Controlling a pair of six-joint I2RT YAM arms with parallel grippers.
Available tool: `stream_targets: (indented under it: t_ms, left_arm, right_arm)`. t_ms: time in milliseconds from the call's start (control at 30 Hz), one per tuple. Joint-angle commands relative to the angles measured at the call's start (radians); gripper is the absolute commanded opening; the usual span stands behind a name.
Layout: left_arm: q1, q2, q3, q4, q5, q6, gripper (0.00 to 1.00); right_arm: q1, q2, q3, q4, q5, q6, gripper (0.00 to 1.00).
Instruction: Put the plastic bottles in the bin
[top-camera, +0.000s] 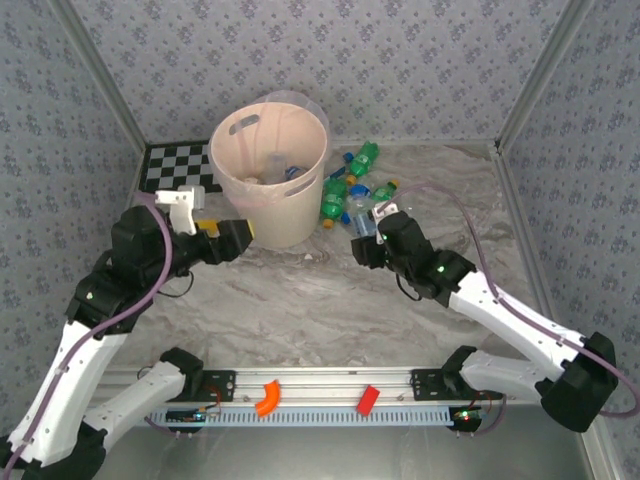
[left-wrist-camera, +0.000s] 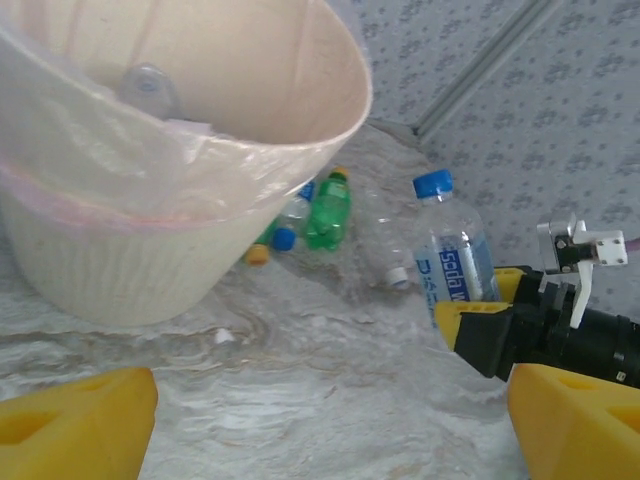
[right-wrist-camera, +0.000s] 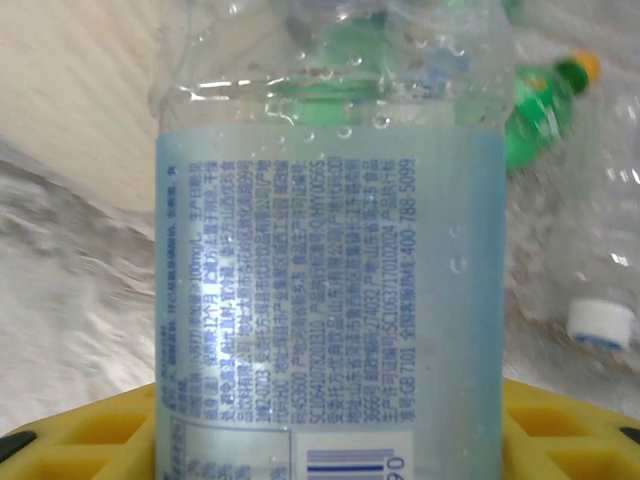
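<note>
The pale pink-beige bin (top-camera: 268, 205) stands at the back centre, with a few bottles (top-camera: 287, 171) lying inside it. Just to its right, several green and clear bottles (top-camera: 338, 196) lie in a heap on the table. My right gripper (top-camera: 365, 236) is shut on a clear bottle with a blue label (top-camera: 361, 214), held upright beside the heap. That bottle (right-wrist-camera: 330, 270) stands between the yellow fingers (right-wrist-camera: 570, 420), and the left wrist view shows its blue cap (left-wrist-camera: 433, 183). My left gripper (top-camera: 236, 235) hovers open at the bin's front left, with nothing between its fingers (left-wrist-camera: 75, 420).
A checkerboard mat (top-camera: 178, 166) lies behind the bin on the left. On the rail at the near edge rest an orange block (top-camera: 266, 397) and a red block (top-camera: 367, 400). A loose white cap (left-wrist-camera: 224, 337) sits on the table by the bin. Patterned walls close in the sides.
</note>
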Motion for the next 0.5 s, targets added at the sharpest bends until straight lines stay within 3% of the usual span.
stream_targets:
  t_ms: [0,200,467]
  left_arm:
    - [-0.008,0.022,-0.013,0.138,0.131,-0.059,0.85]
    - [-0.044,0.062,-0.034,0.271,0.16,-0.112,0.8]
    - [-0.156,0.108,-0.018,0.344,0.098,-0.095,0.79]
  right_arm:
    - [0.086,-0.008,0.082,0.064,0.081,-0.065,0.59]
    - [0.261,0.072,0.194,0.14,0.177,-0.153,0.59]
    - [0.349,0.177,0.32,0.181,0.194,-0.204,0.59]
